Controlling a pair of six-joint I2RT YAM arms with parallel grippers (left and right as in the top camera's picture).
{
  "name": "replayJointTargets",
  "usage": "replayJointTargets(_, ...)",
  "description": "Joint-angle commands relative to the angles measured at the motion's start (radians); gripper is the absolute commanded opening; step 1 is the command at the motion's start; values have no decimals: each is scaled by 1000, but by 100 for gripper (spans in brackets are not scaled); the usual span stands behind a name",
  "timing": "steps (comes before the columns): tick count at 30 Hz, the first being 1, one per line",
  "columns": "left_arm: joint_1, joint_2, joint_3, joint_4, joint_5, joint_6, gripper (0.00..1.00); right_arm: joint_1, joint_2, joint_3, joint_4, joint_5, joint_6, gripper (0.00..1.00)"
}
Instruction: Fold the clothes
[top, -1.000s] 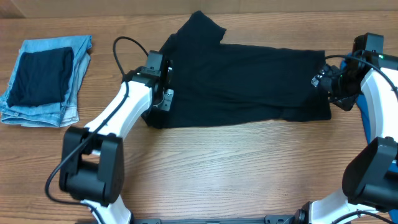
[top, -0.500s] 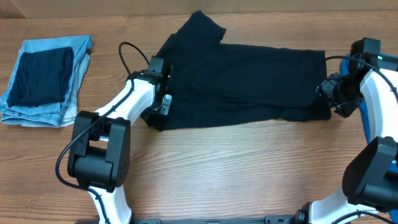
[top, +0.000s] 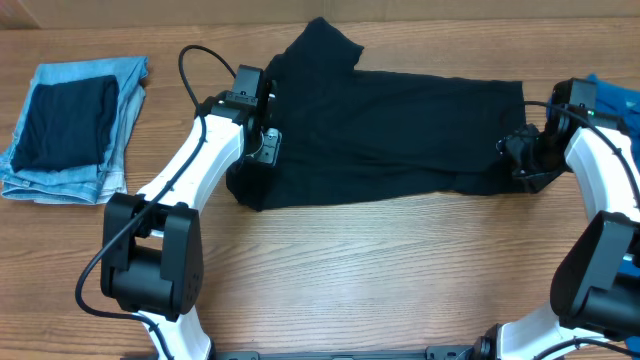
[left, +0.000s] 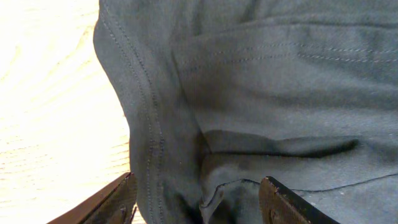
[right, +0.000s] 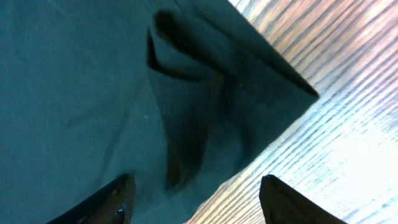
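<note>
The clothes are a black T-shirt (top: 400, 130) lying folded in a long band across the wooden table (top: 380, 270), one sleeve sticking out at the back. My left gripper (top: 258, 165) hovers over its left end. In the left wrist view the left gripper (left: 199, 205) is open, its fingers (left: 118, 202) straddling the stitched hem (left: 149, 124) without pinching it. My right gripper (top: 512, 155) is at the shirt's right end. In the right wrist view the right gripper (right: 199, 205) is open above the folded corner (right: 205, 106), part cloth and part bare wood (right: 348, 143) between the jaws.
Folded light-blue jeans (top: 120, 140) with a dark cloth (top: 65, 125) on top lie at the far left. A bright blue garment (top: 615, 100) shows at the right edge behind the right arm. The left arm's cable (top: 195, 70) loops above the table.
My left gripper has opened and let go of the shirt's left edge, shifting slightly back. My right gripper has come down over the shirt's right corner, its jaws a little narrower.
</note>
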Motion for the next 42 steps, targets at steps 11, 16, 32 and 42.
replayJointTargets(11, -5, -30, 19, -17, 17, -11, 68, 3, -8, -43, 97, -39, 21, 22)
replayJointTargets(16, -5, -30, 19, -25, 15, -11, 69, 3, -7, -43, 90, -35, 23, 31)
replayJointTargets(32, -5, -30, 19, -45, 11, -10, 71, 3, -13, -127, 223, -78, 40, 4)
replayJointTargets(42, -5, -30, 19, -50, 10, -11, 73, 5, -16, -77, 344, -91, 92, 4)
